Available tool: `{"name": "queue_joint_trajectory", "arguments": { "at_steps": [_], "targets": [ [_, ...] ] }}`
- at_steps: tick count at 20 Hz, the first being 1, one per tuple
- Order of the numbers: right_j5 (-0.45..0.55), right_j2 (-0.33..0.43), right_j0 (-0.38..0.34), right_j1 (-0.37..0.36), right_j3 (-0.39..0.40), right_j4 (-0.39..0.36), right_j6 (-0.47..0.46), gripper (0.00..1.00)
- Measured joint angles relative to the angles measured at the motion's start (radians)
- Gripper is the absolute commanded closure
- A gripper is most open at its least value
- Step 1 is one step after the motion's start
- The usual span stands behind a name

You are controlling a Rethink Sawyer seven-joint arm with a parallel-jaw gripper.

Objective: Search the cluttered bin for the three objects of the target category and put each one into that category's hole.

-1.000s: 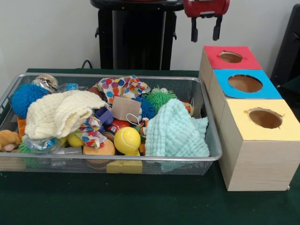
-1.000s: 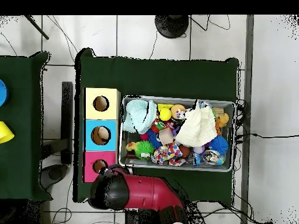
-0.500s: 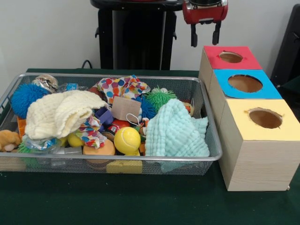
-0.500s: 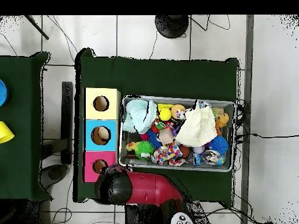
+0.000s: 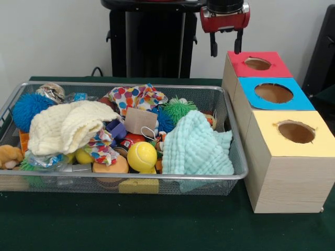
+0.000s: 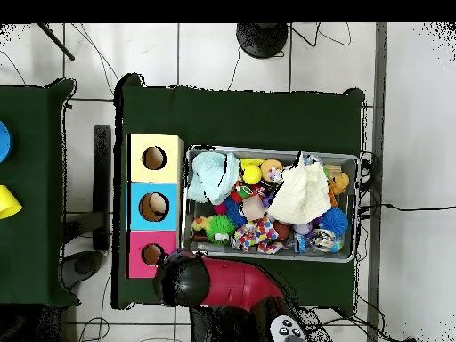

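Front view: wire-mesh bin [image 5: 238, 157], fuzzy cloths [image 5: 196, 146].

Red wrist housing, black cap, gripper [image 5: 225, 46] with two slim black fingers.

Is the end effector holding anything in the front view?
No, the end effector hangs open and empty above the table, beside the red box.

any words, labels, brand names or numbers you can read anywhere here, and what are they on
None can be read.
The brown card tag in the wire bin looks blank.
The tennis ball shows only its seam, no brand.
The red, blue and yellow box tops carry no lettering.
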Motion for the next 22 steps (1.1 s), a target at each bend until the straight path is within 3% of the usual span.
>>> {"name": "queue_joint_trajectory", "arguments": {
  "at_steps": [10, 22],
  "targets": [
    [0.0, 0.02, -0.034, 0.033, 0.0, -0.005, 0.0, 0.0],
    [0.0, 0.021, -0.043, 0.063, -0.023, -0.088, 0.0, 0.0]
  ]
}}
